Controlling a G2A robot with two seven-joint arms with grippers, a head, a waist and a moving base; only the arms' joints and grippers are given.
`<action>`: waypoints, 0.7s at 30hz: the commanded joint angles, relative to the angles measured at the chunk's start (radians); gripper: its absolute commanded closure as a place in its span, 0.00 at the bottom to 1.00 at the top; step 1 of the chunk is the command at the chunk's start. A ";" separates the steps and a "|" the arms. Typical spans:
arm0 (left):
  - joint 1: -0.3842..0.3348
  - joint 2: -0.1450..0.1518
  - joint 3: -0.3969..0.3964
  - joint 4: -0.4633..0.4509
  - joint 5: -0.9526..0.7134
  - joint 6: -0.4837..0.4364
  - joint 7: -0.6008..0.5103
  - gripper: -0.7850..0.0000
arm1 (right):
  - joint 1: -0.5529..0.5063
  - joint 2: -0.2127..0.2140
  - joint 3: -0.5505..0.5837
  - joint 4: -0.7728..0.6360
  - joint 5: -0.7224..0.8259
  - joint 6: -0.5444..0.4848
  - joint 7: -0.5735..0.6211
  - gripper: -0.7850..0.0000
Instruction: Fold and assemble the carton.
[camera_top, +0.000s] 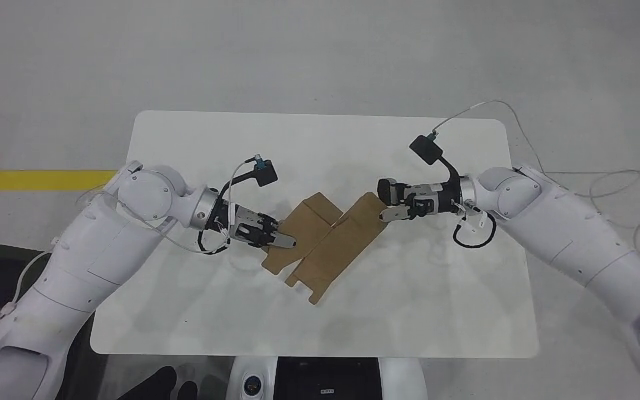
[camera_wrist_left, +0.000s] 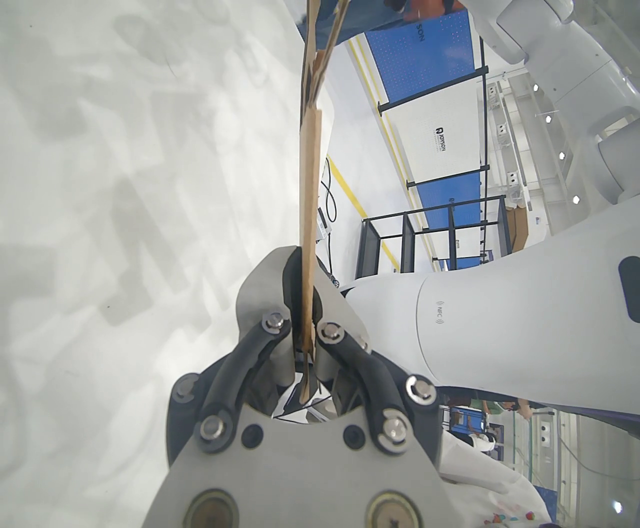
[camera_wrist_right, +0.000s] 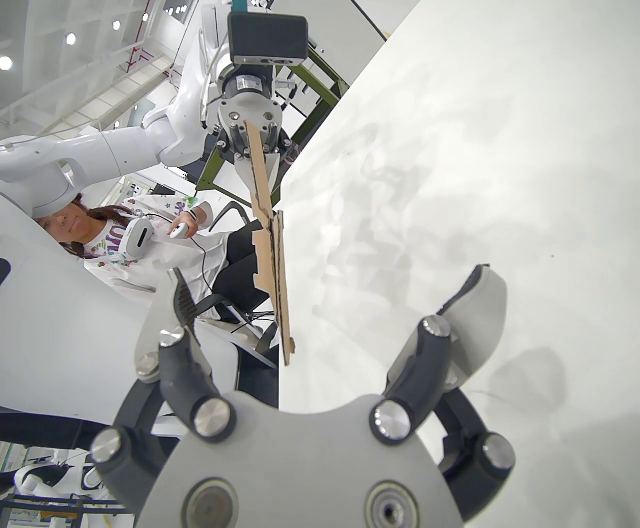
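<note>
Your left gripper (camera_top: 288, 241) pinches the flat carton (camera_top: 325, 240) at its 9 o'clock edge, holding it over the middle of the white table (camera_top: 200, 150), probably to steady it. Your right gripper (camera_top: 388, 212) sits at the carton's 2 o'clock corner, fingers spread, seemingly ready to clamp there.

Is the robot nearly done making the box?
Not nearly. Done: the left gripper is shut on one end of the carton. In hand: the right gripper is open, with the carton's other end between its fingers, not pinched. Left: the carton looks flat, no walls up, so all the folding and assembling.
</note>
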 joint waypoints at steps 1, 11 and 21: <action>0.000 0.000 -0.001 0.000 0.000 0.000 0.000 1.00 | -0.001 0.000 0.002 0.000 -0.001 0.000 0.000 0.00; -0.011 0.001 0.020 -0.012 -0.002 -0.011 0.011 1.00 | -0.001 0.000 0.002 0.000 -0.001 0.000 0.000 0.00; 0.012 0.002 0.013 -0.041 0.034 0.001 0.031 1.00 | -0.028 0.001 0.024 -0.014 -0.037 0.030 0.002 0.00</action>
